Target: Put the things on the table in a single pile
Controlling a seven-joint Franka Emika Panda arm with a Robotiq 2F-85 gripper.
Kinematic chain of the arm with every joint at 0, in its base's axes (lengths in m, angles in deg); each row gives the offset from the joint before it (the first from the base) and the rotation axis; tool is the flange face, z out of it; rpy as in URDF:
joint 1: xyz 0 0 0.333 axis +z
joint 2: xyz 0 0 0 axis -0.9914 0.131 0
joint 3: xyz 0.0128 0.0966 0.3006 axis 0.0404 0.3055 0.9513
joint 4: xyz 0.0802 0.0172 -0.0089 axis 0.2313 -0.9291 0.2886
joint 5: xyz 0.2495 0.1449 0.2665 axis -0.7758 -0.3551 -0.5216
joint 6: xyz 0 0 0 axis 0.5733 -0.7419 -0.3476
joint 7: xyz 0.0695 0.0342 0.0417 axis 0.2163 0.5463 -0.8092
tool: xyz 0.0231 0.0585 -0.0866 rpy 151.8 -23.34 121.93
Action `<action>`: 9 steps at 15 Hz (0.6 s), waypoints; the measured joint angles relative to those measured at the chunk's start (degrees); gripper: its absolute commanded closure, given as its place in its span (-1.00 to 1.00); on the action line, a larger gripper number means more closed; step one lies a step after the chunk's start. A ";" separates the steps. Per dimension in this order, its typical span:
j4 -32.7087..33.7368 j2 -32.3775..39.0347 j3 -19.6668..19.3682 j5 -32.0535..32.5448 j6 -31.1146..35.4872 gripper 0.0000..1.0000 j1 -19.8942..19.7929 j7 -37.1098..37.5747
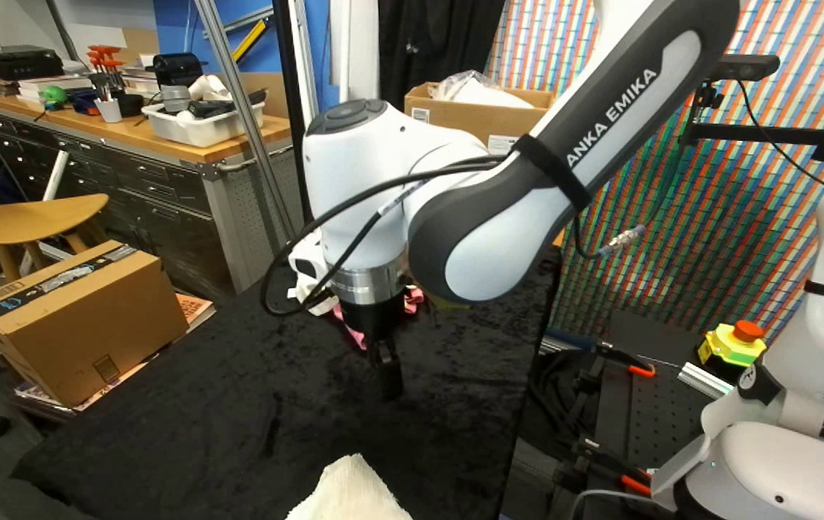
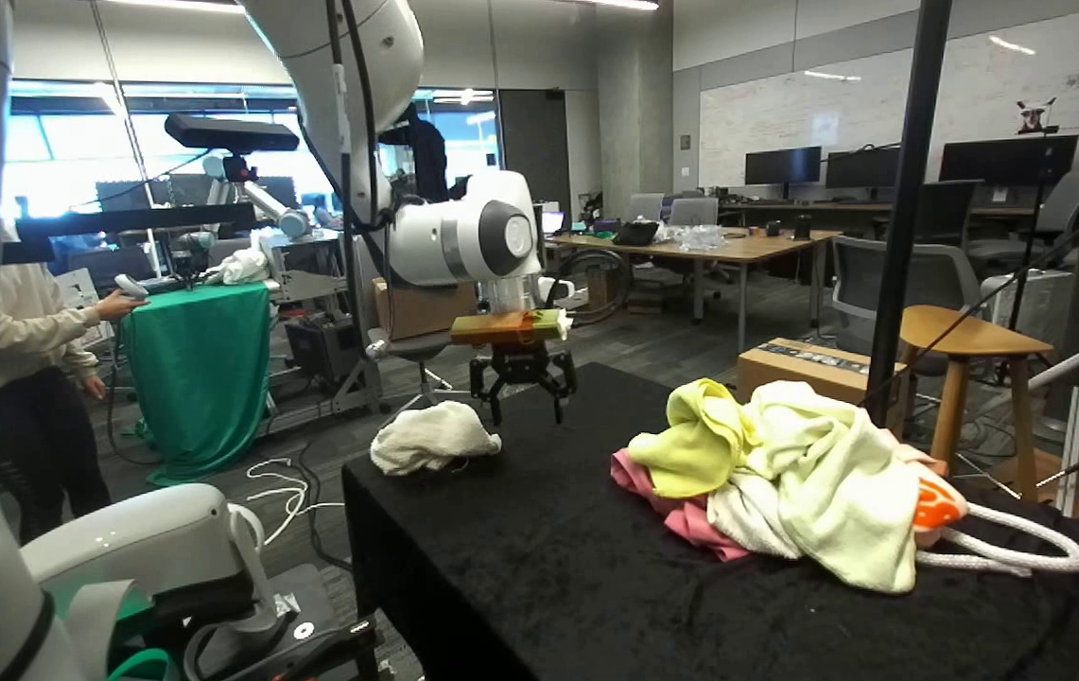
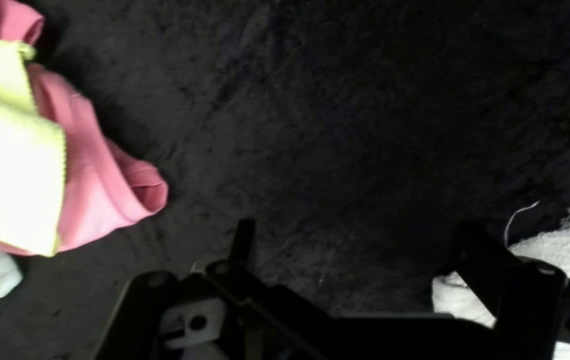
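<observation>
- In an exterior view, the crumpled white cloth rag (image 2: 435,440) was likely light and soft; its puffy top seemed best to pinch.
- It lay near a corner of the black cloth-covered surface (image 2: 539,530), well apart from the lumpy yellow-green, white and pink cloth heap (image 2: 818,478).
- The black two-fingered claw (image 2: 528,414) was spread wide, holding nothing.
- In an exterior view, the rag (image 1: 349,492) looked creamy.
- In the wrist view, it looked bumpy, with a loose thread (image 3: 511,220).
</observation>
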 measured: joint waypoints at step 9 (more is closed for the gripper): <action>1.74 3.84 1.56 -6.31 -2.08 -1.00 2.48 7.03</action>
